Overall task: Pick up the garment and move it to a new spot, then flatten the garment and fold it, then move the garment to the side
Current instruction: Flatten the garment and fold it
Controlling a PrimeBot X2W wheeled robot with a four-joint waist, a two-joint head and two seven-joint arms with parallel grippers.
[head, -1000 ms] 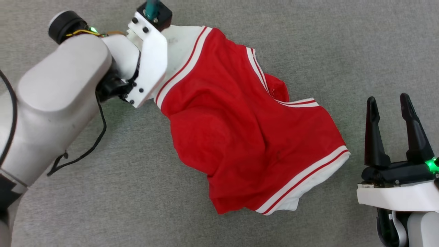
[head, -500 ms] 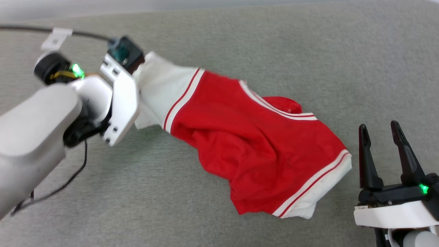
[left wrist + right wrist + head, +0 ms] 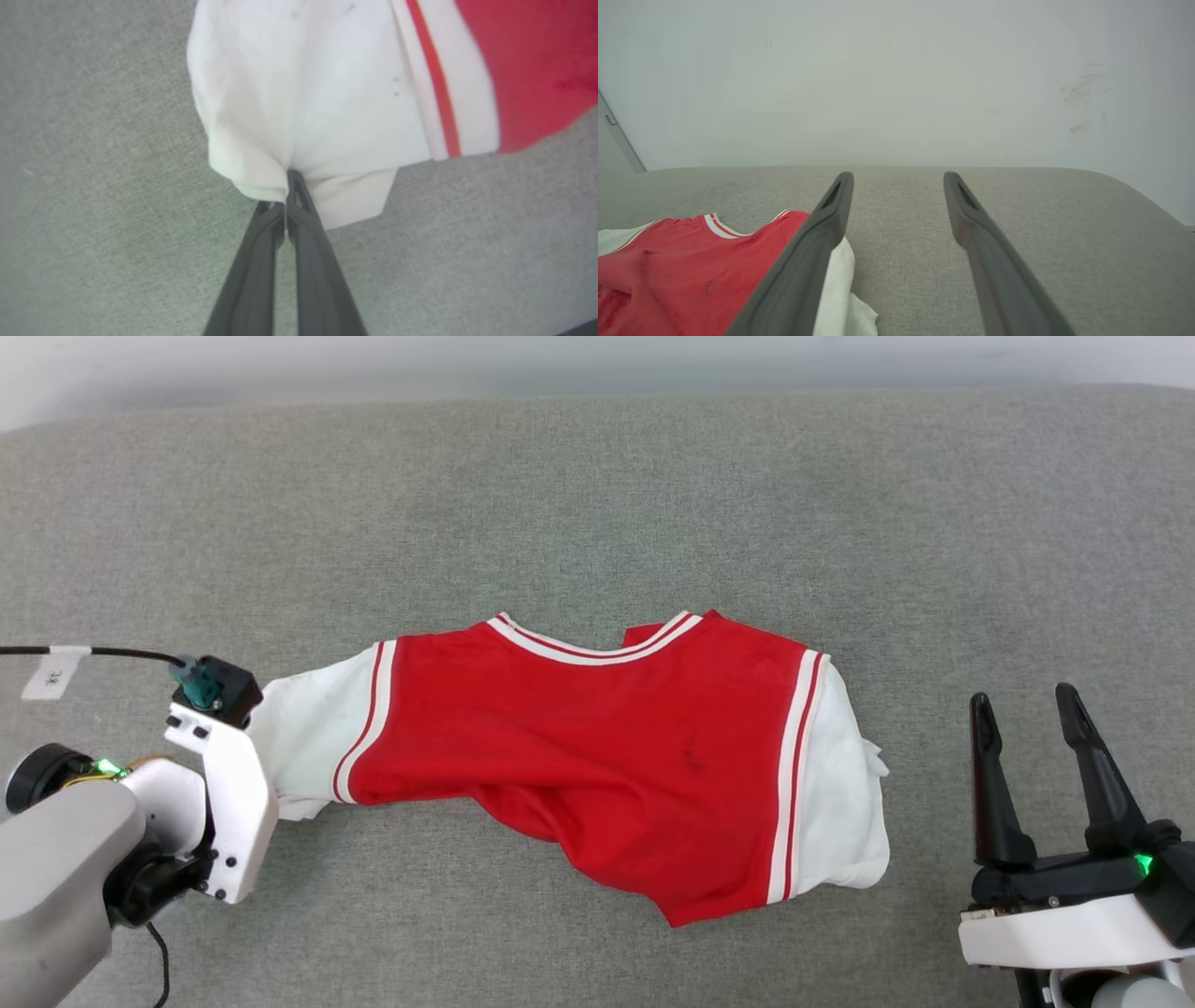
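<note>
Under both your grippers spreads a grey fabric surface [image 3: 597,476]. Between the two sets of jaws lies the garment [image 3: 597,737], a red shirt stretched sideways with its striped neckline toward the far edge. Your left gripper [image 3: 287,186] has its jaws pinched together on the edge of one white sleeve [image 3: 299,93]. Your right gripper [image 3: 1022,698] stands with jaws wide and nothing between them, the other sleeve [image 3: 840,784] near its left finger but apart from it.
</note>
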